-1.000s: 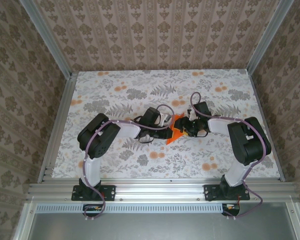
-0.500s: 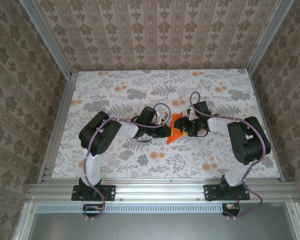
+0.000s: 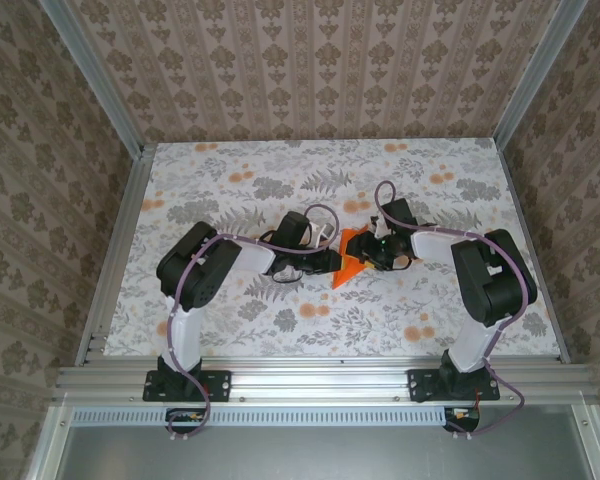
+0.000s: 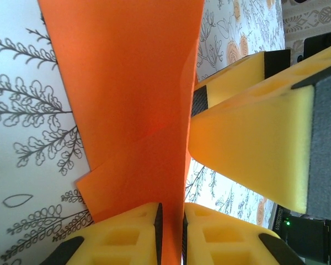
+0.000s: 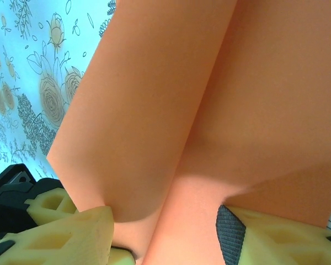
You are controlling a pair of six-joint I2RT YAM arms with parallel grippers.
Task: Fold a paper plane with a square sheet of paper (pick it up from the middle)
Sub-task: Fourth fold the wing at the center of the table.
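Two black-jointed arms with white links.
Left arm (image 3: 195, 272) and right arm (image 3: 490, 282) carry looping lilac cables (image 3: 185, 372) from black bases (image 3: 185, 384); their yellow cut-out fingers (image 4: 121, 234) wear dark grey pads (image 5: 229, 234).

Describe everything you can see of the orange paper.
The orange paper is thin, plain and bright, already folded into layers with crisp creases and a pointed corner. It sits mid-way across the flowered table, between the two arms, and seems partly raised rather than flat. The left gripper pinches its edge between nearly closed fingers. The right gripper has it between wider-set fingers, touching both; whether that is a firm grip is unclear.
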